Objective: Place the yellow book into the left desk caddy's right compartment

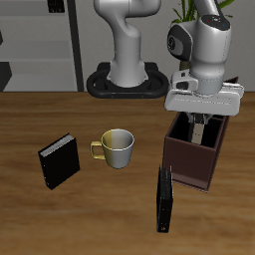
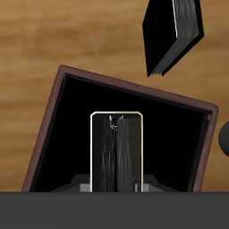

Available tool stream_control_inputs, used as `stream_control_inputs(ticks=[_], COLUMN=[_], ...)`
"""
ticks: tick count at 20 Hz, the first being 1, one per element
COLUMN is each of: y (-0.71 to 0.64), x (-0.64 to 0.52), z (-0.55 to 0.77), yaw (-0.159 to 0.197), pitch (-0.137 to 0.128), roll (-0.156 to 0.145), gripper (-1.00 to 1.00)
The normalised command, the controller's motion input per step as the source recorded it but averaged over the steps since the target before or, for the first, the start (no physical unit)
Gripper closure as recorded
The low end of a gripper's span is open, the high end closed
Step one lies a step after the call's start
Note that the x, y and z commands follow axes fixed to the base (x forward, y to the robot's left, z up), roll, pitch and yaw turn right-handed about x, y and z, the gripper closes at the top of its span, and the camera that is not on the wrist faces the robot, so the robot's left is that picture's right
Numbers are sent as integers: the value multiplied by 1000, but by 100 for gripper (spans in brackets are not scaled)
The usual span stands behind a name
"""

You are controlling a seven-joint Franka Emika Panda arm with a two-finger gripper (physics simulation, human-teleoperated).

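Exterior view, 1 left desk caddy (image 1: 192, 157), 2 black books (image 1: 60, 160), 1 mug (image 1: 116, 147), end effector (image 1: 200, 122) grip unclear

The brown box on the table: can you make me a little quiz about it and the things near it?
1. True or false: the mug is tipped on its side.
2. Which thing stands closest to the left desk caddy? A) tall black book B) black square book C) mug
3. Fill in: the fingers hold the ____ inside the caddy.

Key: 1 false, it stands upright. 2 A. 3 yellow book.
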Motion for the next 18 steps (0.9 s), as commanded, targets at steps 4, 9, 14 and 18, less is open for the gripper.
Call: stream_control_inputs(ticks=[4, 9, 14, 18], y=[-73, -67, -63, -120], x=[50, 45, 20, 7], z=[-139, -185, -49, 66], yaw=[11, 14, -4, -10], pitch=[22, 53, 14, -4], roll=[-23, -48, -5, -12], gripper=[100, -100, -100, -100])
